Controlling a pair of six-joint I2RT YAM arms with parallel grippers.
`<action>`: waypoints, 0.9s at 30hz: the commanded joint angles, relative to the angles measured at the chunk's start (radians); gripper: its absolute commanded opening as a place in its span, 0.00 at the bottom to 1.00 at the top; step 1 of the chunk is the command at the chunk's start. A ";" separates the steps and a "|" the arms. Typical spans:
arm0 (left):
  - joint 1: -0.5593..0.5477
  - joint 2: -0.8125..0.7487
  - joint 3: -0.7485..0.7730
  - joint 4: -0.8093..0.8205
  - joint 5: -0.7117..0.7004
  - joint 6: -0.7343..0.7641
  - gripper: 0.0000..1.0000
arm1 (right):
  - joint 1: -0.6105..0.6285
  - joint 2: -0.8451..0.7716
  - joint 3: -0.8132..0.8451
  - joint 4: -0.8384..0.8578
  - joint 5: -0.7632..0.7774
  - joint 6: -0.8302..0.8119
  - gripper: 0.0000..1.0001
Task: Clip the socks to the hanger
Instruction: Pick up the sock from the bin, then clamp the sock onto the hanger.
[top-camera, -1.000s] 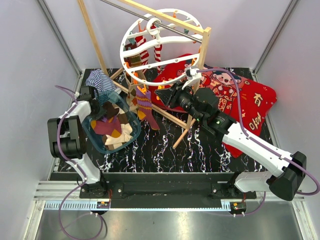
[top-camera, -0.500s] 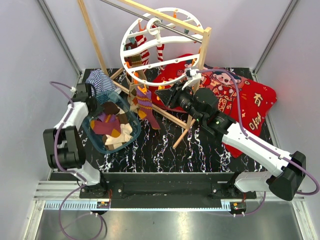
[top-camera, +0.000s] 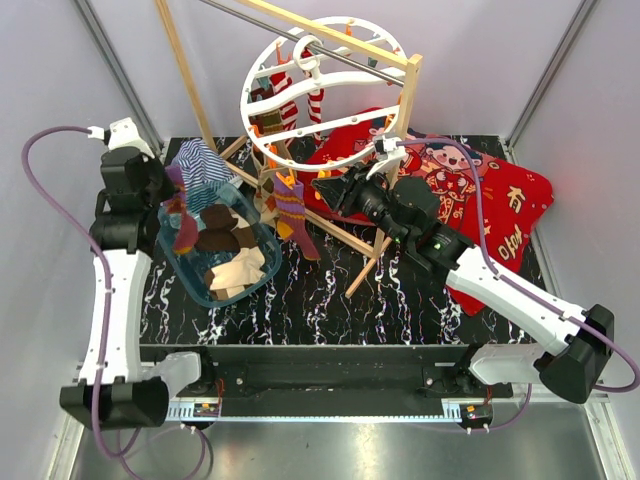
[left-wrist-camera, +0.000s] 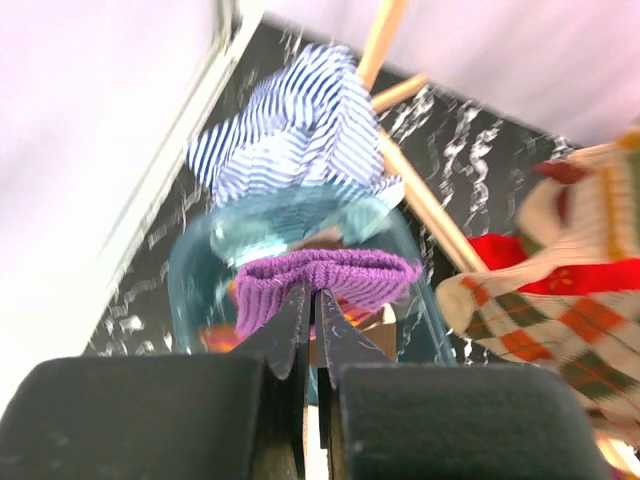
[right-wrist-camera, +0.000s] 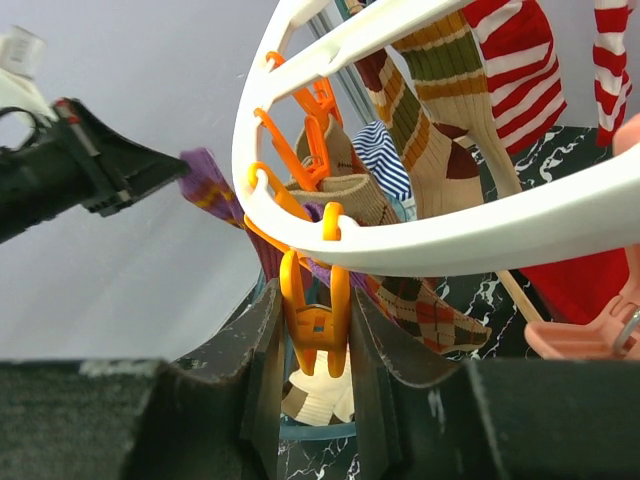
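The left arm has swung up and back since a second ago. Its left gripper (left-wrist-camera: 312, 294), which was down in the clear blue plastic tub (left-wrist-camera: 195, 270), is now above the tub's far-left rim. Its jaws are pinched tight on the cuff of a purple knit sock (left-wrist-camera: 325, 272) (the rest dangles over the tub). The right arm has not shifted.

A black marbled counter (top-camera: 330, 290) carries everything. Well to the right of the tub lies a big red cartoon-print blanket (top-camera: 505, 205). A pale wooden pole frame (top-camera: 180, 70) rises behind the tub. From it hangs the round white plastic drying hanger (right-wrist-camera: 480, 232), above and to the right of the tub. A blue-and-white striped cloth (left-wrist-camera: 300, 130) sits just behind the tub.

In the tub lie loose socks (top-camera: 235, 262) in brown and beige. Red-and-white striped socks (right-wrist-camera: 520, 50) and an argyle sock (right-wrist-camera: 425, 305) hang from the hanger. The right gripper (right-wrist-camera: 315, 335) is at the hanger's rim on the side facing the tub, its fingers squeezing a small orange clip (right-wrist-camera: 315, 325) from both sides.
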 joint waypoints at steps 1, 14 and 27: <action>-0.039 -0.095 0.076 0.030 0.017 0.149 0.00 | -0.013 -0.039 -0.006 0.027 0.029 -0.014 0.00; -0.120 -0.328 0.031 0.096 0.535 0.308 0.00 | -0.013 -0.051 0.003 0.018 0.034 -0.043 0.00; -0.240 -0.505 -0.206 0.337 0.787 0.162 0.00 | -0.013 -0.023 0.039 0.008 -0.003 -0.052 0.00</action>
